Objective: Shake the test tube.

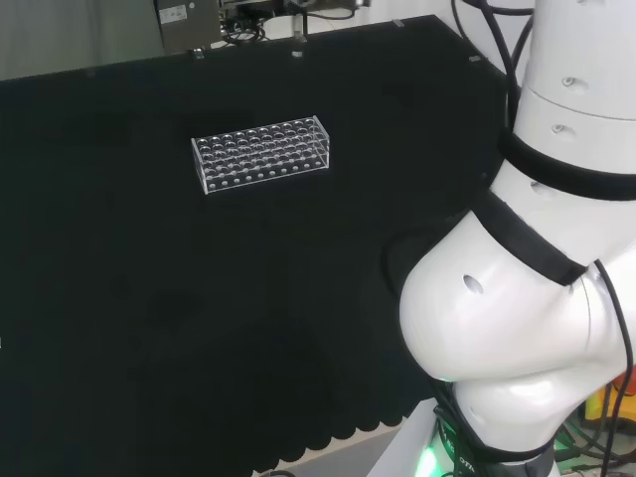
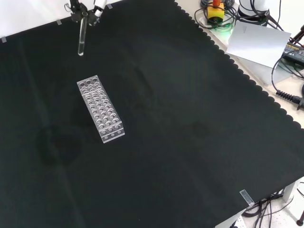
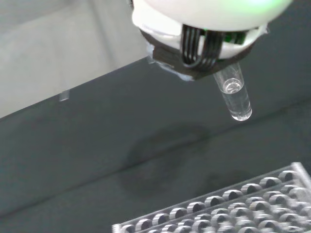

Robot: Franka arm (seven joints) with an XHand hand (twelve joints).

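Where the head view looks over the black-clothed worktop (image 1: 149, 298), no legible writing is seen; a clear rack (image 1: 260, 154) stands alone toward the far side, its wells apparently unoccupied, and the white arm link (image 1: 517, 298) fills the right.

In the front view, the hand (image 2: 88, 10) enters at top left, its fingers pinched on the upper end of a clear tube (image 2: 81, 38). The tube hangs near upright in the air, above and apart from the rack (image 2: 100, 109). A yellow device (image 2: 216, 12) and a grey sheet (image 2: 256, 43) lie beyond the cloth's scalloped edge.

In the wrist view, the tube (image 3: 235, 99) projects from beneath the hand (image 3: 194, 48), rounded bottom outward, clear liquid in its lower part. The rack (image 3: 233, 208) lies near.
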